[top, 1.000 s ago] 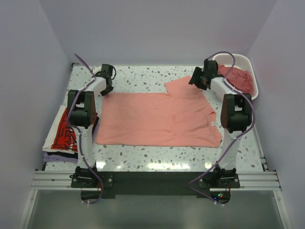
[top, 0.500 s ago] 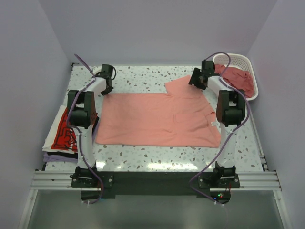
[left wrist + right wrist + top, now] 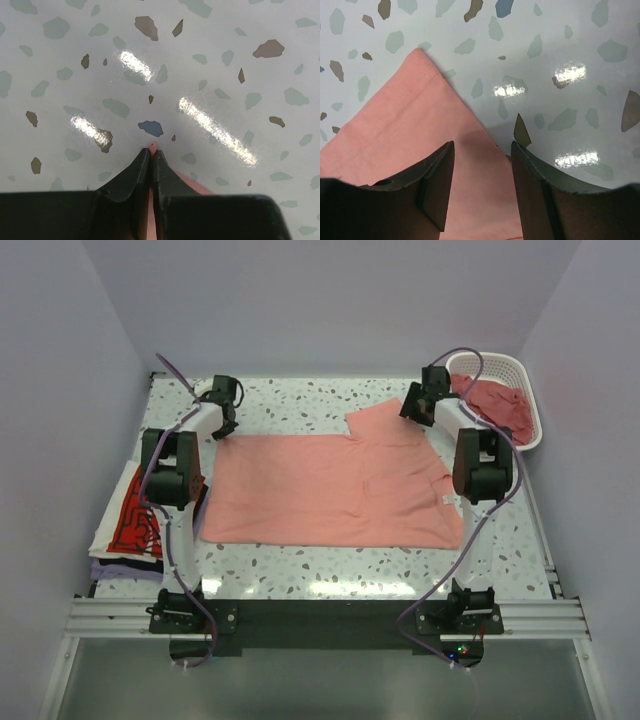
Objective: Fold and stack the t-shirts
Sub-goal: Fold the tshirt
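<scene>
**Salmon tee flat on the table, left claw pinching a corner, right claw half open over a sleeve**

Top view: one salmon tee is spread out flat pretty much dead centre on the speckled table. Its long side runs 9 to 3 o'clock, and one sleeve sticks out toward 1 o'clock.

The left claw is down at the tee's 10 o'clock corner. On its wrist cam the two black fingers are squeezed right together, with a tiny sliver of salmon cloth poking out at the tips and a bit more pink showing just behind them. So it's clamped on the very corner of the tee, with bare table ahead of it.

The right claw is over that 1 o'clock sleeve and its fingers are about half open, gripping nothing. In the wrist view the sleeve's stitched hem runs from lower left to upper right. One finger sits above the cloth and the other above bare table just past the sleeve's edge, so the edge falls in the gap between them. I can't tell whether the tips touch the cloth or hover above it.

Other stuff:
- At the table's 2 o'clock corner there's a white slatted basket with a heap of salmon tees slumped inside.
- Over at 8 o'clock, beside the left arm, a white tee with red and black print lies on top of a purple tee. The purple one peeks out at the near edge.
</scene>
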`<act>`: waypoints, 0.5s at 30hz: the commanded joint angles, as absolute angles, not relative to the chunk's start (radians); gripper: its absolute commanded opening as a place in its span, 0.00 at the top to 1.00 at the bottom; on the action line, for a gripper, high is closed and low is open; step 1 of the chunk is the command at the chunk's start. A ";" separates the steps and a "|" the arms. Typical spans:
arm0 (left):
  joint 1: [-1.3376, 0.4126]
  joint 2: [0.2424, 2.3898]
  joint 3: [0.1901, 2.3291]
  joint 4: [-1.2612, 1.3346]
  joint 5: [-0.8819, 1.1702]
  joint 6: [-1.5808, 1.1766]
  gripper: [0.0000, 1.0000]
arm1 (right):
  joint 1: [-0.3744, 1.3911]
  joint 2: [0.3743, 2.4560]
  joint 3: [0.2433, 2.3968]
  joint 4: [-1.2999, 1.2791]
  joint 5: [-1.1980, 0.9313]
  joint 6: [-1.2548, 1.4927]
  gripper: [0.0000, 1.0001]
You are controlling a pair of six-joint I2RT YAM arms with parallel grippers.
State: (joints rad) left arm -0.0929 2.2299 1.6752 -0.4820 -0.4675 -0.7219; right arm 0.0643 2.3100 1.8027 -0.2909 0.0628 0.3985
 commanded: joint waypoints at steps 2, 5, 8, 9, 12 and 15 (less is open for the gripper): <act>-0.097 2.237 1.646 -0.486 -0.420 -0.739 0.99 | 0.063 2.350 1.873 -0.319 0.074 0.394 0.50; -0.097 2.241 1.646 -0.485 -0.417 -0.739 1.00 | 0.072 2.361 1.887 -0.341 0.087 0.400 0.57; -0.097 2.244 1.644 -0.483 -0.414 -0.741 1.00 | 0.080 2.371 1.904 -0.350 0.071 0.410 0.61; -0.097 2.243 1.644 -0.483 -0.413 -0.742 1.00 | 0.083 2.378 1.911 -0.366 0.068 0.410 0.67; -0.097 2.241 1.643 -0.482 -0.411 -0.742 1.00 | 0.086 2.388 1.927 -0.383 0.052 0.416 0.72; -0.097 2.240 1.644 -0.482 -0.410 -0.739 1.00 | 0.089 2.388 1.928 -0.391 0.038 0.425 0.87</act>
